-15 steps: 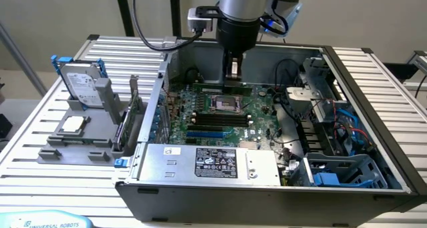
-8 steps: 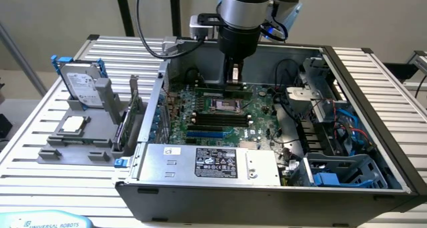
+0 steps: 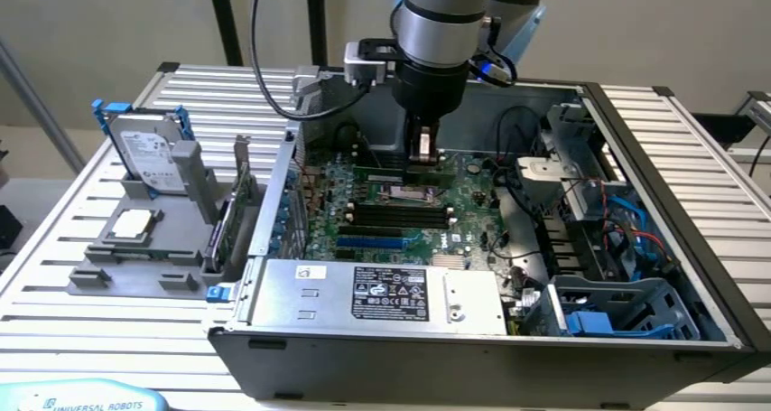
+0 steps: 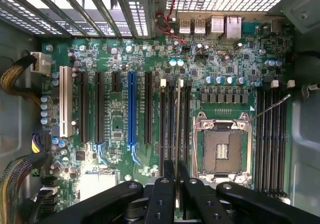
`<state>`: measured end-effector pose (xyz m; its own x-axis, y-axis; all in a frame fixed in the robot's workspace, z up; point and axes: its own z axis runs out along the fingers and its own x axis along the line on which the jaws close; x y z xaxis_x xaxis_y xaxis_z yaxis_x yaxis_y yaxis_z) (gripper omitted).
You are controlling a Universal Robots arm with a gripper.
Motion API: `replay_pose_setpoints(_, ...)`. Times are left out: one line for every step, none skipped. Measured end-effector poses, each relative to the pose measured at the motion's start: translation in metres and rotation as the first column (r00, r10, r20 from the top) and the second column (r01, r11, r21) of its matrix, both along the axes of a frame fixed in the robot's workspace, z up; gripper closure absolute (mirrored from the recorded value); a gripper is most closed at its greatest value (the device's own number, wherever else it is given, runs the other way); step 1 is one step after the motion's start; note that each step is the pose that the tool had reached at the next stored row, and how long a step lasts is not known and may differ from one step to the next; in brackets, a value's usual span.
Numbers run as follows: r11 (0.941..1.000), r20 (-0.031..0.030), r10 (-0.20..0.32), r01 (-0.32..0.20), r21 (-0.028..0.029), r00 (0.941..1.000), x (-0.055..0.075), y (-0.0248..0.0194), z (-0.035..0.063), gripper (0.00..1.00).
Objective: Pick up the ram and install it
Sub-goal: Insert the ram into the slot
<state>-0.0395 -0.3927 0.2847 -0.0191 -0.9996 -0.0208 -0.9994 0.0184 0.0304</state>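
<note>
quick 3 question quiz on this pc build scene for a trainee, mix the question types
1. True or false: the gripper holds the ram edge-on above the motherboard.
2. The CPU socket is: A) empty, B) fitted with a processor, C) under a cooler.
3. In the exterior view, what lies flat on the grey holder outside the case, at the exterior view's left?

Key
1. True.
2. A.
3. The square silver processor chip.

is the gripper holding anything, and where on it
Yes: the gripper pinches the ram edge-on around its middle, the stick hanging over the motherboard's slots.
</note>
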Motion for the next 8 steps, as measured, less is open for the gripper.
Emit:
replay_pose_setpoints(1.0000, 0.0000, 0.000, 0.000, 0.0000, 1.0000, 0.000, -0.0001, -0.0018, 0.87)
replay_pose_setpoints(1.0000, 0.0000, 0.000, 0.000, -0.0001, 1.0000, 0.001, -0.0003, -0.0036, 0.87)
replay_pose_setpoints(1.0000, 0.0000, 0.000, 0.000, -0.0001, 1.0000, 0.001, -0.0006, -0.0055, 0.87)
replay_pose_setpoints(1.0000, 0.0000, 0.000, 0.000, 0.0000, 1.0000, 0.001, -0.0010, -0.0074, 0.87)
replay_pose_setpoints(1.0000, 0.0000, 0.000, 0.000, 0.0000, 1.0000, 0.002, -0.0014, -0.0092, 0.87)
replay_pose_setpoints(1.0000, 0.0000, 0.000, 0.000, -0.0001, 1.0000, 0.002, -0.0018, -0.0109, 0.87)
replay_pose_setpoints(1.0000, 0.0000, 0.000, 0.000, -0.0001, 1.0000, 0.003, -0.0022, -0.0128, 0.87)
replay_pose_setpoints(1.0000, 0.0000, 0.000, 0.000, -0.0001, 1.0000, 0.003, -0.0025, -0.0145, 0.87)
